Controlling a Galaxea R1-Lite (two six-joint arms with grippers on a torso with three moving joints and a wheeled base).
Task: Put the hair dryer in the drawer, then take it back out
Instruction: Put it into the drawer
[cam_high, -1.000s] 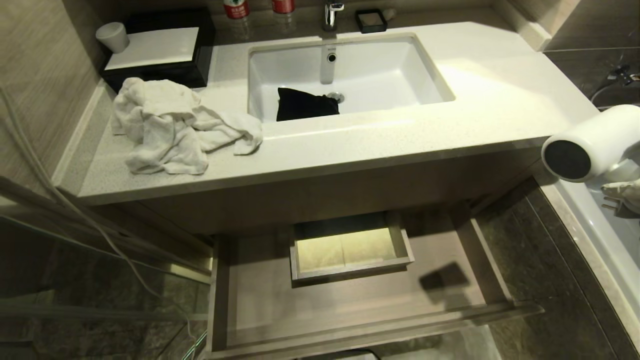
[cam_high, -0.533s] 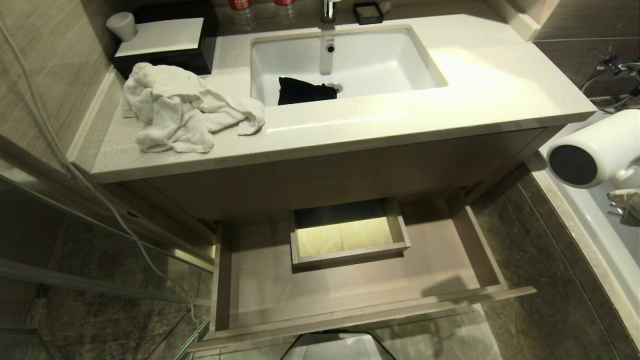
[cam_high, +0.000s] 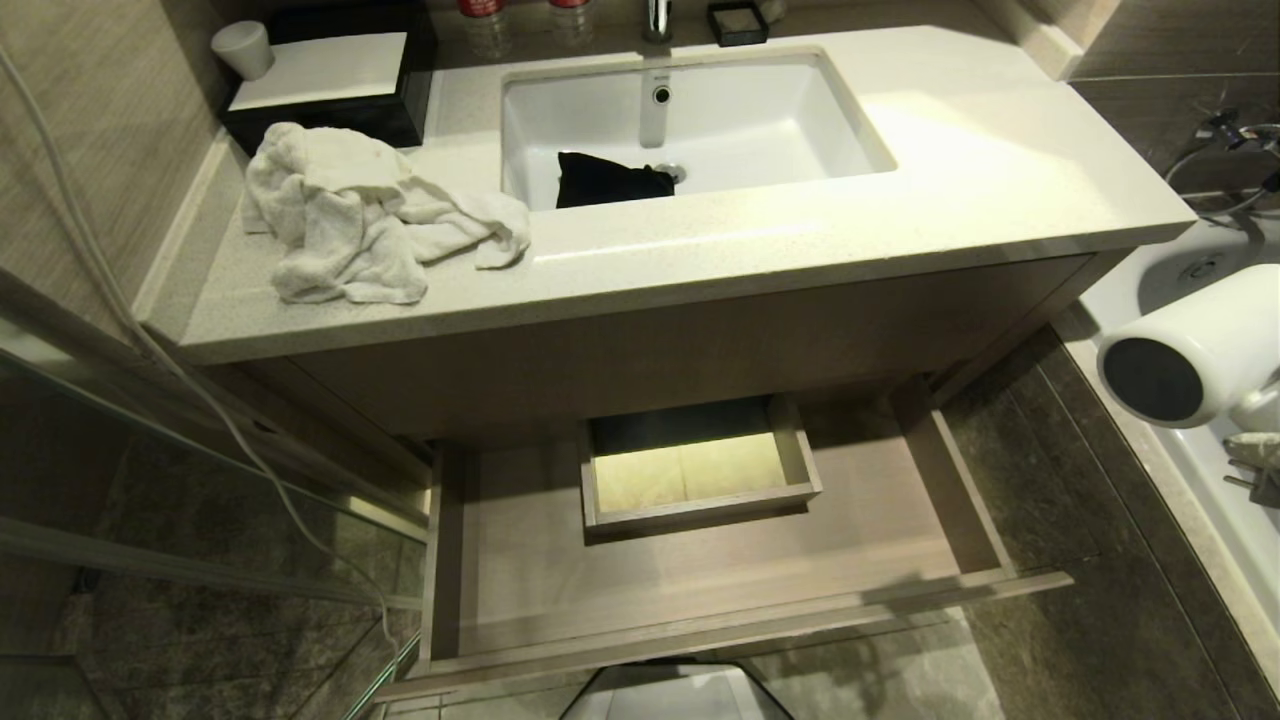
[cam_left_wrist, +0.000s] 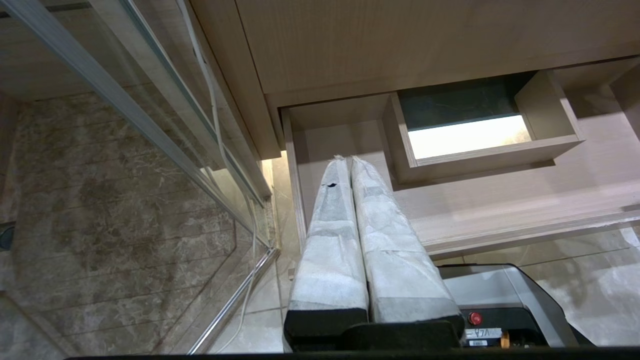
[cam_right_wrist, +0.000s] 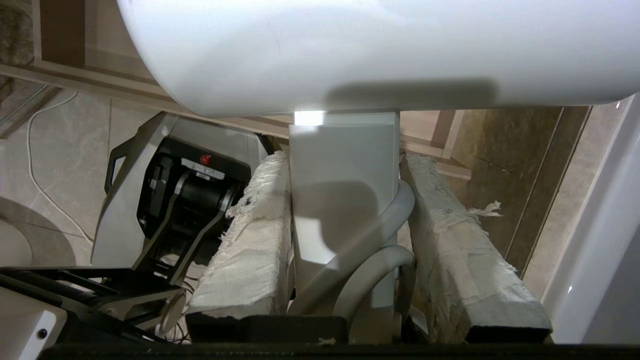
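The white hair dryer hangs at the far right of the head view, beyond the counter's end and higher than the drawer, its dark round end facing me. My right gripper is shut on its white handle, with the grey cord looped between the fingers. The barrel fills the space past the fingertips. Under the counter the wood-grain drawer stands pulled out, with nothing on its floor around the boxed cutout. My left gripper is shut and empty, parked low by the drawer's left front corner.
A crumpled white towel lies on the counter left of the sink, which holds a black cloth. A black box and white cup stand at the back left. A bathtub rim borders the right, a glass partition the left.
The whole view has shifted as the camera moved. The hair dryer, still held, has sunk a little at the right edge, now below the level of the counter top.
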